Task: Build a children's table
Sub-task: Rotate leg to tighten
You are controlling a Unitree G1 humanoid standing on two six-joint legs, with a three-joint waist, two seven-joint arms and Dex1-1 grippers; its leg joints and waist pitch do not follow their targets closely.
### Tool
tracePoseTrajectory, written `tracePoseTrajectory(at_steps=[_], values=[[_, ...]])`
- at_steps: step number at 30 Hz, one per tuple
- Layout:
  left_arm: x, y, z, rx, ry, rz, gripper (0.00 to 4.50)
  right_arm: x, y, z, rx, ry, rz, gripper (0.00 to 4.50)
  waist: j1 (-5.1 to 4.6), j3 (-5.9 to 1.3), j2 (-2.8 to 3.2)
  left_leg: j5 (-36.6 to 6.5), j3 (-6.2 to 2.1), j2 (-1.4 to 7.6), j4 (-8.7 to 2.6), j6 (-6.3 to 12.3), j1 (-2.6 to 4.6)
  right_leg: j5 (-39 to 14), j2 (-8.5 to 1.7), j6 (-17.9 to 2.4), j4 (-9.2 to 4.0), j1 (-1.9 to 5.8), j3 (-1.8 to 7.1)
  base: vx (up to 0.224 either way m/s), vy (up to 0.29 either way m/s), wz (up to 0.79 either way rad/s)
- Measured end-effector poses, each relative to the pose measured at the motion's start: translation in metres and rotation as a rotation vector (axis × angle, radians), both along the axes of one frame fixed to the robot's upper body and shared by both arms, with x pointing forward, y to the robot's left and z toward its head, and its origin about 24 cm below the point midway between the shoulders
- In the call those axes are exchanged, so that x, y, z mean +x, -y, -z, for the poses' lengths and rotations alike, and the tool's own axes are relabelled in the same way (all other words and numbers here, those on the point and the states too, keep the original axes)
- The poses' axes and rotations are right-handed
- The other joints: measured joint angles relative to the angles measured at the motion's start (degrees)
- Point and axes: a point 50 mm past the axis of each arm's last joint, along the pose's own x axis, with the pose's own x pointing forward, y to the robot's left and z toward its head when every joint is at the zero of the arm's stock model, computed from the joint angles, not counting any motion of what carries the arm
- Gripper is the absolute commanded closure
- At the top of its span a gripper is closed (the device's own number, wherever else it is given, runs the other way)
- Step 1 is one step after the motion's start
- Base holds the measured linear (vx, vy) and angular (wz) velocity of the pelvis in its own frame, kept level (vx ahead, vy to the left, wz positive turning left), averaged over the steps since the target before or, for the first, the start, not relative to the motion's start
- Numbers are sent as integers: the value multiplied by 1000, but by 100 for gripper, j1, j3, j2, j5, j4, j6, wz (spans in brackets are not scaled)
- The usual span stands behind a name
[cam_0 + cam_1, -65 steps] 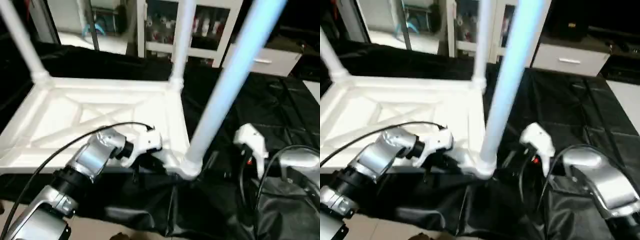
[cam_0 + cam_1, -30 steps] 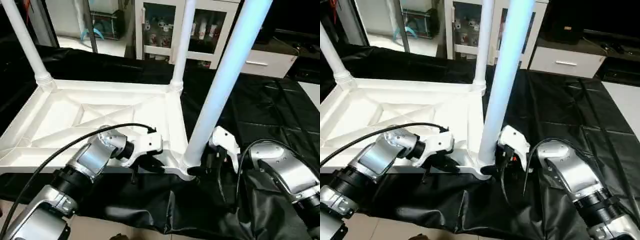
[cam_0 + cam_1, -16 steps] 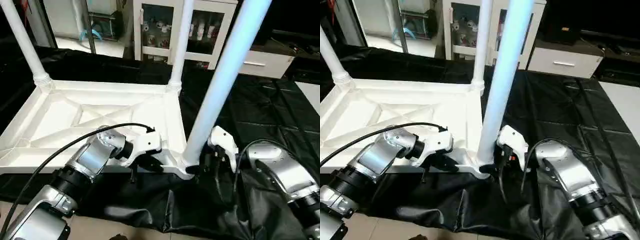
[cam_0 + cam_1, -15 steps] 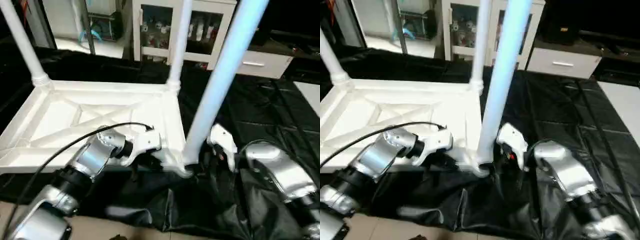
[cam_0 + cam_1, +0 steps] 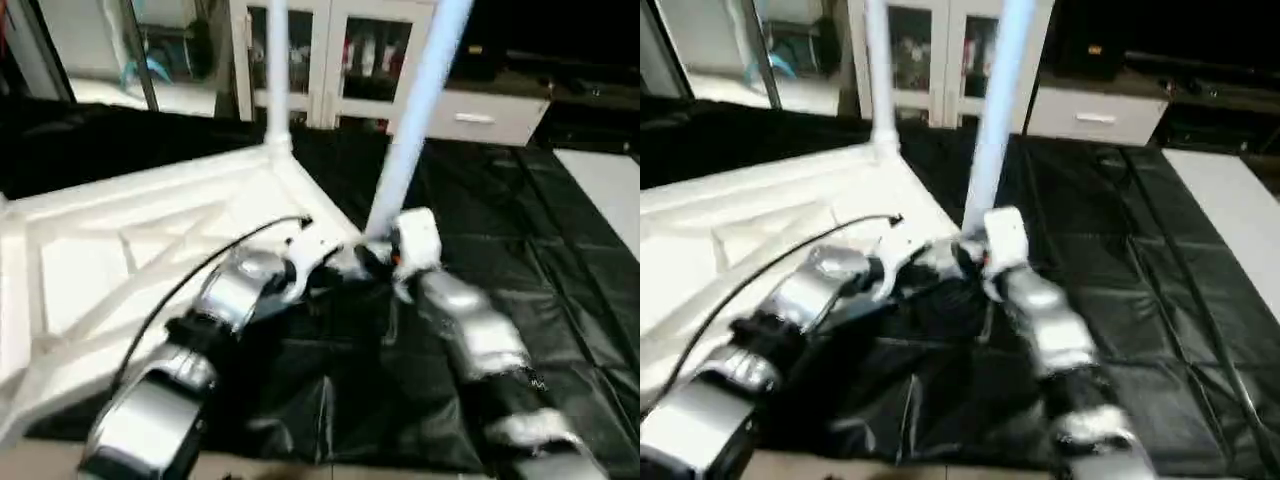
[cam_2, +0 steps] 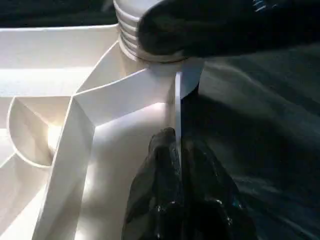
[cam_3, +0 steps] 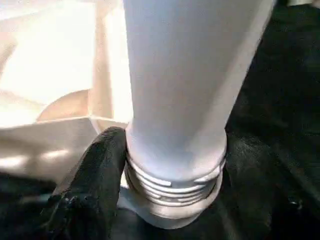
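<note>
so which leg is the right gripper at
The near leg, at the top's corner closest to the robot. The right gripper sits against its ribbed base, with the left gripper on the rim beside it. The other leg stands at the far corner, untouched.

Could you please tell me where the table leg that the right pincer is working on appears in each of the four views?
Left eye view: the leg rises from centre to the top edge.
Right eye view: it stands just right of centre.
Left wrist view: its ribbed base sits in the corner socket.
Right wrist view: it looms large, centre.
Shared landmark: the ribbed collar where leg meets the white tabletop.
</note>
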Motion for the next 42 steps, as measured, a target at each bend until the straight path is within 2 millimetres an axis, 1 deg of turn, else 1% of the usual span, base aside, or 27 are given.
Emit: tracePoseTrajectory(at_steps=[2,4,6,9,10,11,13,15,16,19,22,24,26,28,31,33,36,42], values=[[2,1,-1,4,13,-13,450,3,-10,-2,-24,20,71,178,0,0,0,0,7,-4,-11,0,-9,-1,0,1,0,-17,7,0,0,0],[3,1,-2,4,17,-16,450,3,-14,-1,-28,33,94,178,4,0,0,0,12,-4,-13,0,-15,-1,0,2,-1,-24,11,0,0,0],[4,1,-1,5,20,-18,450,2,-18,1,-6,40,89,178,0,0,0,0,17,-4,-13,0,-12,-1,0,1,0,-27,16,0,0,0],[4,0,-1,6,23,-18,450,2,-18,2,34,44,62,178,-9,1,-1,0,21,-4,-13,0,-9,-1,0,1,0,-28,19,0,0,0],[4,-1,-1,6,22,-18,450,3,-16,2,39,48,40,178,-15,2,-2,0,22,-4,-14,0,-9,-1,0,2,0,-29,20,0,0,0],[4,-2,-1,4,21,-16,450,2,-13,2,43,53,10,143,-17,2,-2,0,24,-4,-16,0,-10,-1,0,2,0,-31,22,0,0,0],[4,-4,-2,6,20,-14,450,1,-7,2,52,59,-23,106,-4,2,-1,0,26,-4,-21,0,-14,-1,0,2,0,-37,22,0,0,0],[5,-5,-2,6,21,-8,450,-2,-2,1,72,62,-70,92,2,3,0,0,32,-2,-26,0,-15,-1,1,2,1,-43,24,0,0,0],[5,-6,-3,7,22,-7,450,-3,2,0,68,61,-83,92,1,3,1,1,33,-2,-26,0,-17,-1,3,2,3,-49,26,0,0,0],[5,-8,-3,8,20,3,450,-5,12,-10,81,71,-174,55,2,5,0,2,34,0,-26,1,-20,0,5,0,4,-54,28,0,0,0],[3,-8,-4,10,23,17,450,-7,25,-23,90,89,-288,44,21,7,1,1,33,2,-26,1,-23,0,8,0,1,-57,29,0,0,0],[2,-10,-4,11,22,30,450,-10,37,-32,63,101,-401,25,35,8,-1,0,34,2,-28,2,-26,0,9,0,0,-60,29,0,0,0],[-1,-13,-4,12,14,64,450,-16,49,-37,16,77,-534,5,59,7,0,0,34,3,-32,3,-26,-2,9,-1,-1,-60,27,0,0,0],[-3,-15,-4,14,4,87,450,-19,56,-37,4,49,-598,1,70,7,-1,1,34,6,-31,2,-25,-2,11,-1,1,-60,26,0,0,0],[-8,-18,-3,15,-11,128,450,-26,60,-29,-44,-27,-723,1,79,7,-1,1,34,6,-23,3,-27,-1,9,-2,3,-57,26,0,0,0],[-12,-19,-3,15,-24,164,450,-26,66,-23,-63,-71,-743,1,87,7,-3,0,34,5,-15,3,-29,2,8,-7,3,-56,27,0,0,0],[-19,-22,-2,11,-55,221,450,-19,71,-21,-91,-91,-745,1,94,7,-5,1,34,5,-10,3,-31,5,7,-13,5,-55,26,0,0,0],[-27,-22,-4,20,-84,285,450,-11,63,-26,-123,-62,-782,1,195,10,-16,1,38,5,-8,4,-38,5,1,-13,3,-56,24,0,0,0]])
